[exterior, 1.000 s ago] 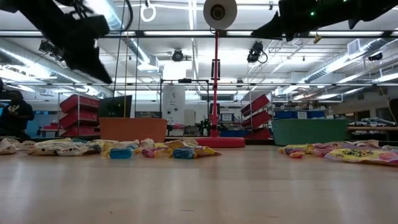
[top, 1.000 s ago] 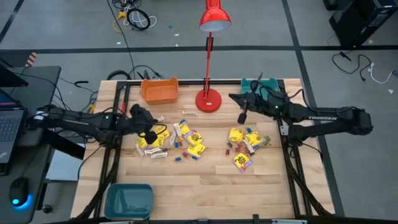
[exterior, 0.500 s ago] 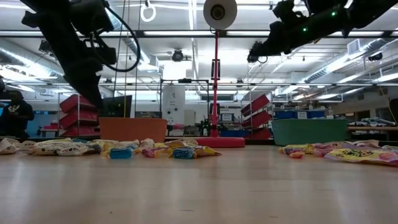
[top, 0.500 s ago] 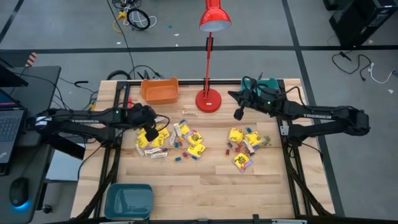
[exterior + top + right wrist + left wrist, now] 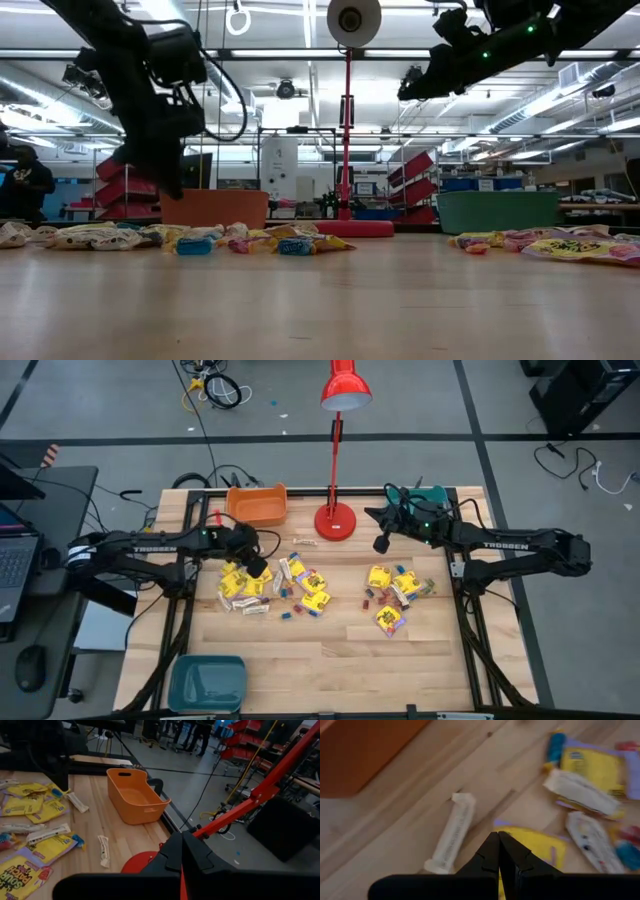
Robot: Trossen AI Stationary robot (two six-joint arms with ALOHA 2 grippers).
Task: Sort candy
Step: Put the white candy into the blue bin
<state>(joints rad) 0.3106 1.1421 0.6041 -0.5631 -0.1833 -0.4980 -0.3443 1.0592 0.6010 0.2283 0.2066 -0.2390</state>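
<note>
Left end effector (image 5: 256,567): closed, empty, above the left candy pile near the surface's back-left part; its fingers (image 5: 498,851) are pressed together over a pale bar (image 5: 451,834) and a yellow packet (image 5: 540,846).
Teal bin, front (image 5: 207,682): at the front-left corner; nothing shows inside.
Orange bin (image 5: 257,505): at the back edge, left of the lamp; its inside looks bare in the right wrist view (image 5: 136,796).
Candy, left pile (image 5: 275,588): loose on the surface, left of centre; yellow packets, pale bars, small red and blue pieces; none in any bin.
Lamp (image 5: 337,510): red, base at the middle of the back edge.
Right end effector (image 5: 381,544): closed, empty, raised between the lamp base and the right pile.
Candy, right pile (image 5: 394,596): loose, right of centre.
Teal bin, back (image 5: 428,498): at the back-right corner, mostly hidden under the right arm; contents cannot be told.
</note>
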